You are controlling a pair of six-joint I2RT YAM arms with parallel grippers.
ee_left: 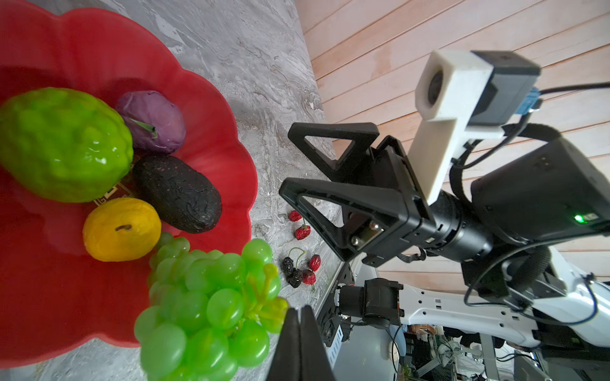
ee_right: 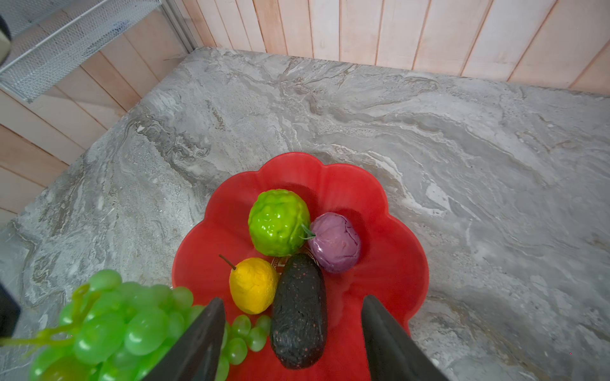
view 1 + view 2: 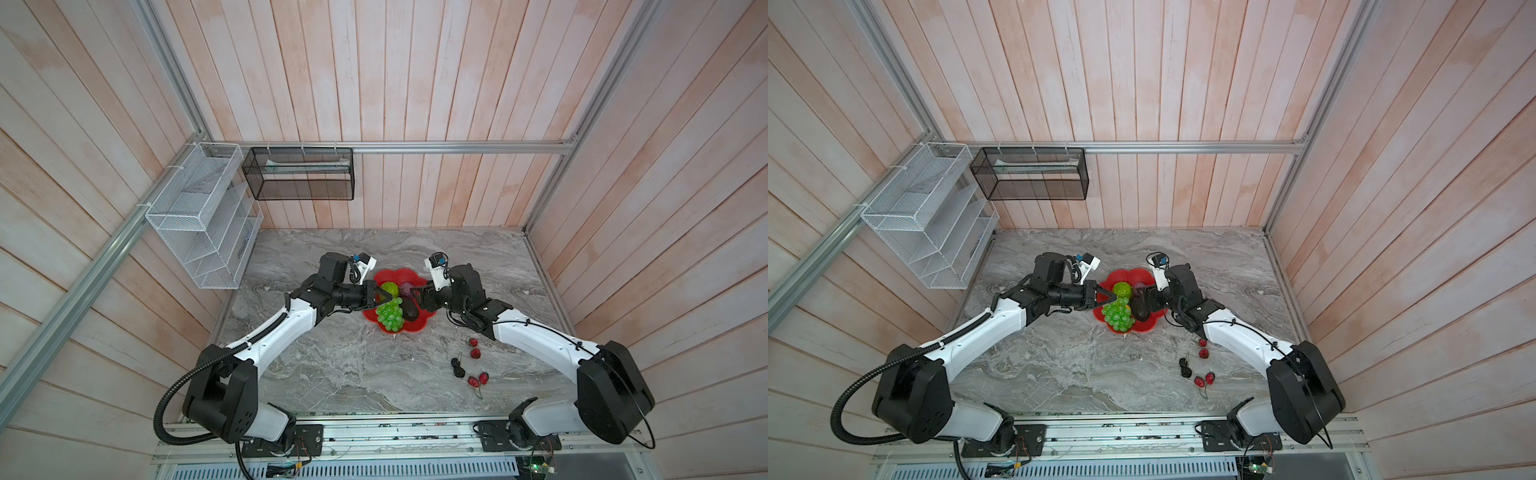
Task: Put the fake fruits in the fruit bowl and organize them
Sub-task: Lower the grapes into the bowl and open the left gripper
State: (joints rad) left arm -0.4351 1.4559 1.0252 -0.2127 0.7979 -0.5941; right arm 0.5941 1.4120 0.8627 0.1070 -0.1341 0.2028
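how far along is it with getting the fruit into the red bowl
Done: the bumpy green ball, purple ball, lemon and avocado lie in the fruit bowl. In hand: the left gripper is shut on the stem of the grape bunch, at the bowl's rim; the right gripper is open above the avocado. Left: the red and black berries lie on the table.

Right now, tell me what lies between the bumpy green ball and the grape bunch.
The yellow lemon sits between the bumpy green ball and the grape bunch, inside the red bowl; the left wrist view shows it.
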